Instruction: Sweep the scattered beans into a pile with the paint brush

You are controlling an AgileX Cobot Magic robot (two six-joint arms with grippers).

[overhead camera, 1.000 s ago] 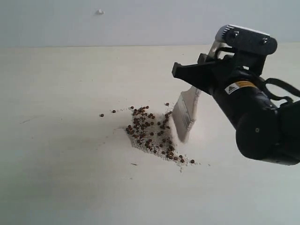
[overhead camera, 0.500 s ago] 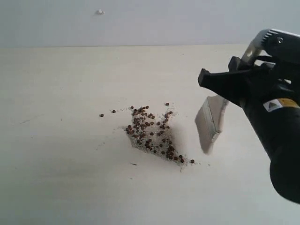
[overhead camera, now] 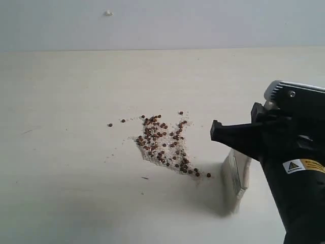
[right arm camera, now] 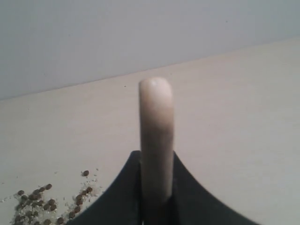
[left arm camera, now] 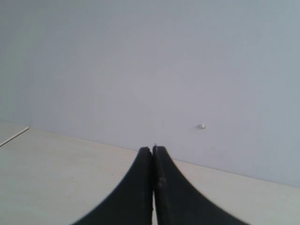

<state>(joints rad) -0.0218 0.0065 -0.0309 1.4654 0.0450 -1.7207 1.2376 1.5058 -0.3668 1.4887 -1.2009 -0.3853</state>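
The beans (overhead camera: pixel 161 145) lie in a loose patch mixed with whitish grit at the table's middle, and two stray ones (overhead camera: pixel 110 124) sit to its left. My right gripper (overhead camera: pixel 234 138) is shut on the paint brush (overhead camera: pixel 236 177), whose pale bristles hang down close to the table, to the right of the patch and apart from it. In the right wrist view the wooden handle (right arm camera: pixel 155 122) stands up between the black fingers of the right gripper (right arm camera: pixel 156 157), with beans (right arm camera: pixel 37 199) off to one side. My left gripper (left arm camera: pixel 153 150) is shut on nothing, over bare table.
The pale table (overhead camera: pixel 66 168) runs back to a grey wall with a small white speck (overhead camera: pixel 108 12). A thin dark fleck (overhead camera: pixel 145 178) lies just in front of the bean patch. My bulky right arm (overhead camera: pixel 299 193) fills the near right corner.
My right gripper has carried the brush away from the bean patch, rightward and down toward the near right. The beans have not shifted.
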